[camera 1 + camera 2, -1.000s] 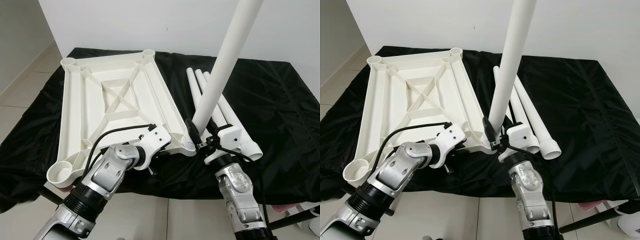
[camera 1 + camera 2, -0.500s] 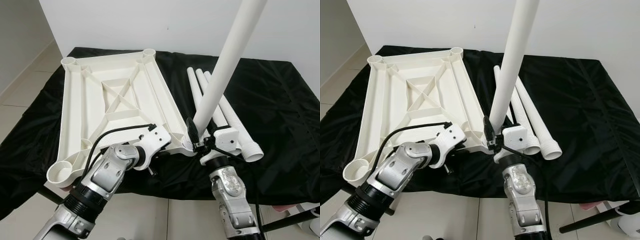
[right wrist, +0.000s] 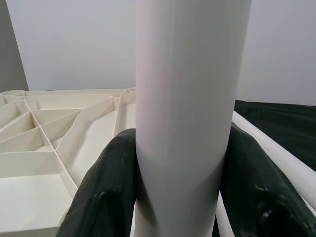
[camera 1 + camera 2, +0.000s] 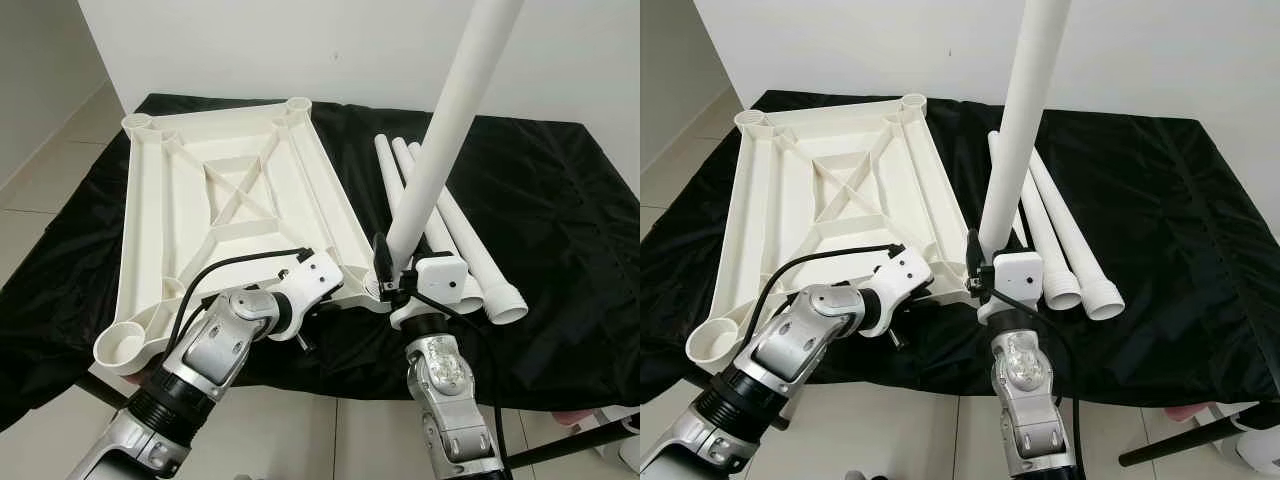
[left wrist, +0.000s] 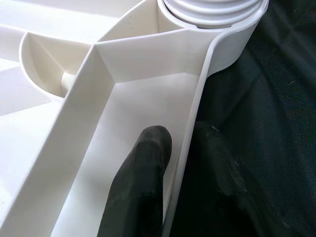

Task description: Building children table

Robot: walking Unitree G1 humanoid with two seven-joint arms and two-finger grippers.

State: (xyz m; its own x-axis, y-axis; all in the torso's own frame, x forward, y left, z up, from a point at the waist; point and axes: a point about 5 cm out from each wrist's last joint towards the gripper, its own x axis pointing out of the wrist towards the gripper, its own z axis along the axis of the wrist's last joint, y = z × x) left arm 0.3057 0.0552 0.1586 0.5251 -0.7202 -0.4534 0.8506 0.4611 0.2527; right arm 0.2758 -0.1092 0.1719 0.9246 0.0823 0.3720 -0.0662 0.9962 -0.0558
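Note:
A white table top lies upside down on a black cloth, ribs facing up. My right gripper is shut on a long white leg. The leg rises steeply, leaning to the right, with its lower end in the ribbed corner socket at the near right corner. In the right wrist view the black fingers press both sides of the leg. My left gripper is shut on the table top's near rim just beside that socket, one finger inside the rim and one outside.
Three spare white legs lie side by side on the black cloth right of the table top. A white wall stands close behind. Tiled floor lies to the left and in front. A black rod crosses the floor at the bottom right.
My right wrist and forearm have swung to the left around the leg's base. The leg's lower end stays at the corner socket. The left arm has not moved.

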